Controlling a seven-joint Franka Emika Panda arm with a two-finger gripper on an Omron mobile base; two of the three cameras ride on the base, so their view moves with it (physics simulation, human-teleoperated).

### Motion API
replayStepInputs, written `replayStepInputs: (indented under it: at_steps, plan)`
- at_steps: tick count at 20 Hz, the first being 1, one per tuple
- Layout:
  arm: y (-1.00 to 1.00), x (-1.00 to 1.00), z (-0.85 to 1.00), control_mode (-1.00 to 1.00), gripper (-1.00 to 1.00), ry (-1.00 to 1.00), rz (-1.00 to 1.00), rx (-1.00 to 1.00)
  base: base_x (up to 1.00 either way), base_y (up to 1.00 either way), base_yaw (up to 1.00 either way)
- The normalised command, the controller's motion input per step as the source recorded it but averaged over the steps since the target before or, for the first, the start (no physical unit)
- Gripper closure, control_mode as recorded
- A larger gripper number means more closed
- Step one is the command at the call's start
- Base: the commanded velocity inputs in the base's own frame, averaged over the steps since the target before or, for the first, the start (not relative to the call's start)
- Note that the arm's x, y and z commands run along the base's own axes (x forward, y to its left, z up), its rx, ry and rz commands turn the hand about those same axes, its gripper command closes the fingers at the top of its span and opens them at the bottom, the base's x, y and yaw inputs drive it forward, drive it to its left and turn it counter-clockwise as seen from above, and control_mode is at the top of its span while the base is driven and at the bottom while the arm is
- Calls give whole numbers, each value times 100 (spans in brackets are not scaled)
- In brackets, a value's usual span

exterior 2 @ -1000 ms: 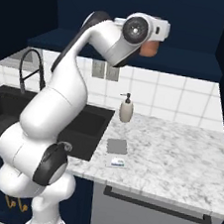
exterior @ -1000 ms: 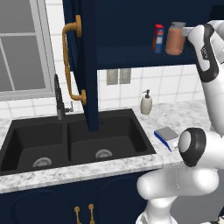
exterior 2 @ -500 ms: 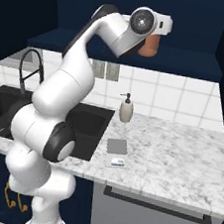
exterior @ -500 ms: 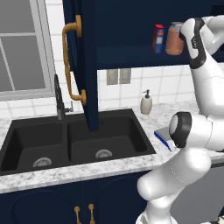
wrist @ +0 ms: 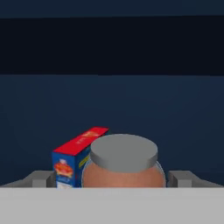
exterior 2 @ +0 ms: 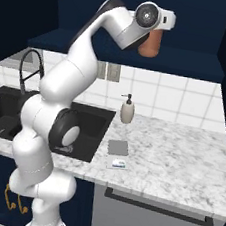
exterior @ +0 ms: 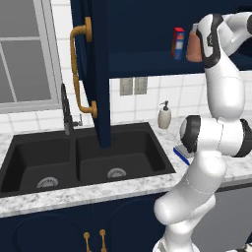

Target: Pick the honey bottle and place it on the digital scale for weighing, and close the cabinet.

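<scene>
The honey bottle (wrist: 124, 169), reddish-brown with a grey round cap, stands on the shelf inside the open navy cabinet (exterior: 91, 69). My gripper (wrist: 113, 178) is open, with the fingertips still short of the bottle, level with its upper part. From the base views the bottle (exterior: 193, 50) (exterior 2: 150, 43) sits just behind my hand at shelf height. The digital scale (exterior 2: 118, 148) lies flat on the marble counter below, and the arm partly hides it (exterior: 180, 151) in the left base view. The cabinet door with its curved gold handle (exterior: 80, 74) stands open over the sink.
A small red-and-blue box (wrist: 75, 161) (exterior: 178, 43) stands right beside the bottle on the shelf. A cream soap dispenser (exterior 2: 128, 110) sits by the wall behind the scale. The black double sink (exterior: 83, 160) and faucet (exterior: 66, 110) are to the left.
The arm has swung the hand further into the cabinet, towards the bottle. The bottle, box and door have not moved, and the jaws have stayed open.
</scene>
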Motion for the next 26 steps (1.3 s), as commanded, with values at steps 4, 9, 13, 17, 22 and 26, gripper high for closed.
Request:
replayStepInputs:
  at_steps: [4, 9, 13, 17, 22, 26]
  plan:
    - [-16, 34, 0, -100, -100, 0, 0, 0, 0, 0, 0]
    - [-2, 26, 0, -100, -100, 4, 0, -2, 0, 0, 0]
    - [0, 6, 0, -100, -100, 5, 0, -4, 0, 0, 0]
    - [0, 11, 0, -100, -100, 9, 0, -6, 0, 0, 0]
    - [3, 20, 0, -100, -100, 10, 0, -8, 0, 0, 0]
    - [0, 18, 0, -100, -100, 10, 0, -6, 0, 0, 0]
